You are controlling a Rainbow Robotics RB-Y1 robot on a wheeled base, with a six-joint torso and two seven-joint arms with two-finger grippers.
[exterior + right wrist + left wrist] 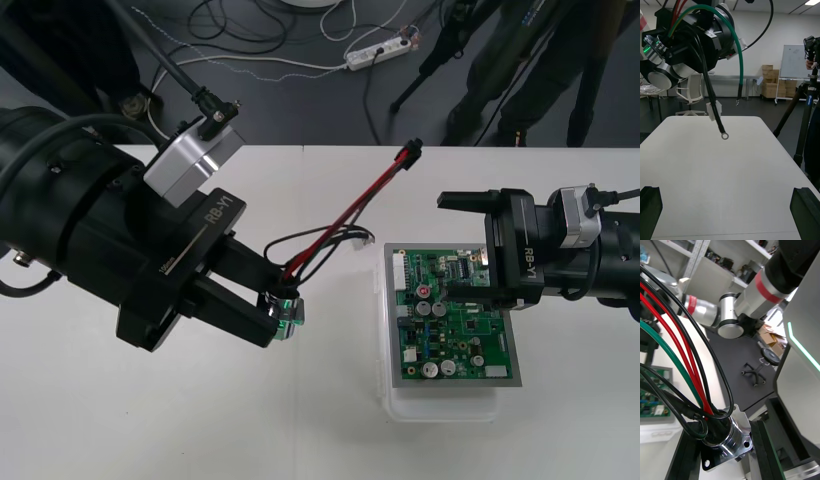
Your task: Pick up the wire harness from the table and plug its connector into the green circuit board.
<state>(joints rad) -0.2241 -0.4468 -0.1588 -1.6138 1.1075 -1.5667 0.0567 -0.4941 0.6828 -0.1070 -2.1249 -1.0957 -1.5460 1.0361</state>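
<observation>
My left gripper (281, 319) is shut on the harness's round metal socket (287, 311), held above the table left of the board. In the left wrist view the flanged socket (726, 443) sits between the black fingers (764, 449). From it the red, black and green wires (345, 212) rise toward the far edge, ending in a small plug (412, 152) that hangs free. The green circuit board (455, 325) lies on its white base (440, 406) at the right. My right gripper (463, 247) hovers open over the board's far end. A black wire with a ring terminal (725, 136) dangles ahead of the right gripper (727, 210).
A small white connector (360, 237) on a black lead hangs beside the board's far left corner. The right arm's silver, red-ringed links (711, 311) show beyond the wires. Bare table (200, 420) stretches along the front.
</observation>
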